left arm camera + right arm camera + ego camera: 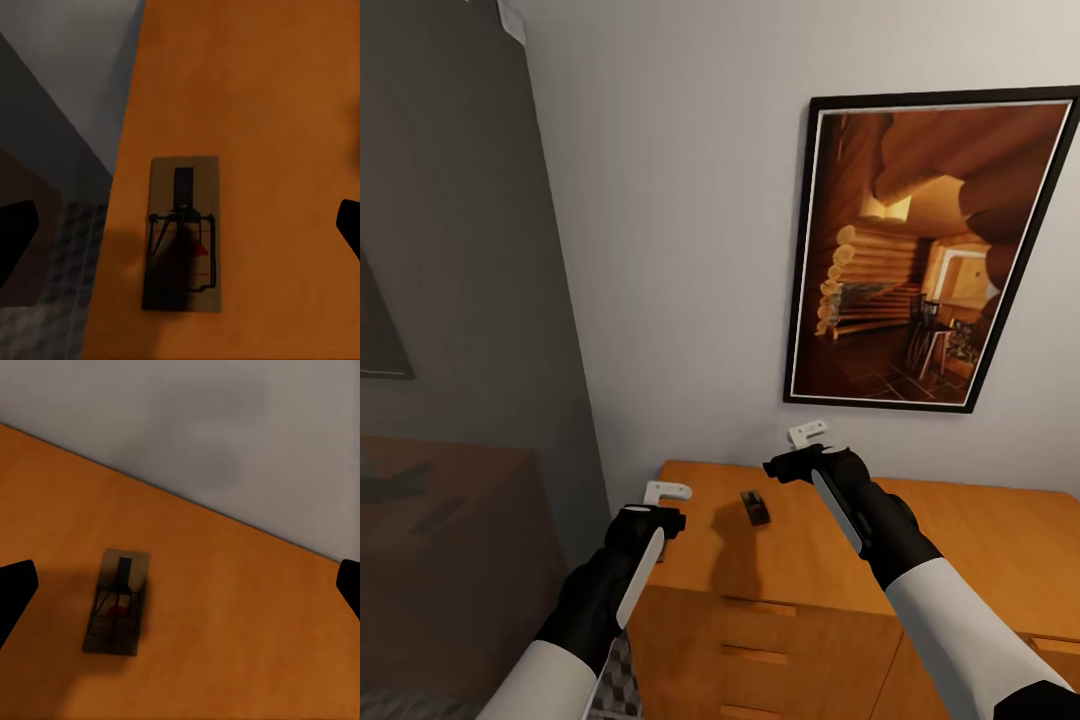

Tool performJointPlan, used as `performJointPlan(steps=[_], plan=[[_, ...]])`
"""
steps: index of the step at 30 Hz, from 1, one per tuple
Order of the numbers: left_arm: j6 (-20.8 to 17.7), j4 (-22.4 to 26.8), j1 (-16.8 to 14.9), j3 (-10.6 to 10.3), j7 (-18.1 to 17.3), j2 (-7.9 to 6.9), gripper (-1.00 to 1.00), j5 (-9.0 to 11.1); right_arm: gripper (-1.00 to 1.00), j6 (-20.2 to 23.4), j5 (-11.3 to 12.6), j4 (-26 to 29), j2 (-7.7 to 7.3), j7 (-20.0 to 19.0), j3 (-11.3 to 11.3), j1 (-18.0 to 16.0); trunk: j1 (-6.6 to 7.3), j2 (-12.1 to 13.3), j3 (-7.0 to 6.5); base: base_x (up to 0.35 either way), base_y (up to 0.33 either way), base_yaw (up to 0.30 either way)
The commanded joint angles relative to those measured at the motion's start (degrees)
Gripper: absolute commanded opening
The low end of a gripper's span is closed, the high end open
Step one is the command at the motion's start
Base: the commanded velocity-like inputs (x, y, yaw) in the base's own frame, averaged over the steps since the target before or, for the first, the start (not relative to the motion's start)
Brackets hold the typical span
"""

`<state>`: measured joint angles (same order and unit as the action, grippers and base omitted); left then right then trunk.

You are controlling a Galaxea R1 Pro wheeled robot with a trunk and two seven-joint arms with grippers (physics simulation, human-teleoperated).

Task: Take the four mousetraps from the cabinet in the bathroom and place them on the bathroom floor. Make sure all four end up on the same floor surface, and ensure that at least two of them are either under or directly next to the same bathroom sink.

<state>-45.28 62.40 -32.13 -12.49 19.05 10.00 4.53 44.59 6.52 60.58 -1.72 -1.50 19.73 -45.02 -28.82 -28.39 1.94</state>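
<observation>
A mousetrap [758,507], small, flat and dark, lies on the top of the orange-brown cabinet [960,560] between my two arms. My left gripper [656,525] hovers over the cabinet's left end. In the left wrist view it is open, its black fingertips [16,238] wide apart above a mousetrap [184,234] lying close to the cabinet's left edge. My right gripper [800,466] hangs near the back wall, also open. Its fingertips [15,585] stand far apart, above and to one side of a mousetrap [118,601]. A strip of patterned bathroom floor [52,315] shows beside the cabinet.
A framed picture [930,250] of a log interior hangs on the white wall above the cabinet. A dark grey panel [460,350] stands to the cabinet's left. Drawer fronts [760,650] face me below the top.
</observation>
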Motion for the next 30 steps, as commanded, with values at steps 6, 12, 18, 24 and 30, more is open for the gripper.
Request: performJointPlan(steps=[6, 12, 18, 24, 30], plan=[[-0.2, -1.3, 0.0, 0.0, 0.5, 0.00, 1.00, 0.4, 1.00, 0.2, 0.4, 0.1, -0.07, 0.2, 0.1, -0.1, -1.36, -2.5, 1.21, 0.000, 0.000, 0.000], [-0.1, -1.9, 0.0, 0.1, 0.5, 0.00, 1.00, 0.4, 1.00, 0.2, 0.4, 0.1, -0.08, 0.2, 0.1, -0.1, -2.67, -5.0, 2.29, 0.000, 0.000, 0.000], [-0.1, -2.1, 0.0, 0.1, 0.6, 0.00, 1.00, 0.4, 1.00, 0.2, 0.4, 0.1, -0.09, 0.2, 0.1, -0.1, -3.55, -6.6, 3.01, 0.000, 0.000, 0.000], [0.0, -2.1, 0.0, 0.3, 0.6, 0.00, 1.00, 0.4, 1.00, 0.2, 0.4, 0.1, -0.10, 0.2, 0.1, -0.1, -3.55, -6.6, 3.01, 0.000, 0.000, 0.000], [0.0, -2.1, 0.0, 0.2, 0.7, 0.00, 1.00, 0.5, 1.00, 0.2, 0.3, 0.1, -0.11, 0.2, 0.1, -0.1, -3.55, -6.6, 3.01, 0.000, 0.000, 0.000]])
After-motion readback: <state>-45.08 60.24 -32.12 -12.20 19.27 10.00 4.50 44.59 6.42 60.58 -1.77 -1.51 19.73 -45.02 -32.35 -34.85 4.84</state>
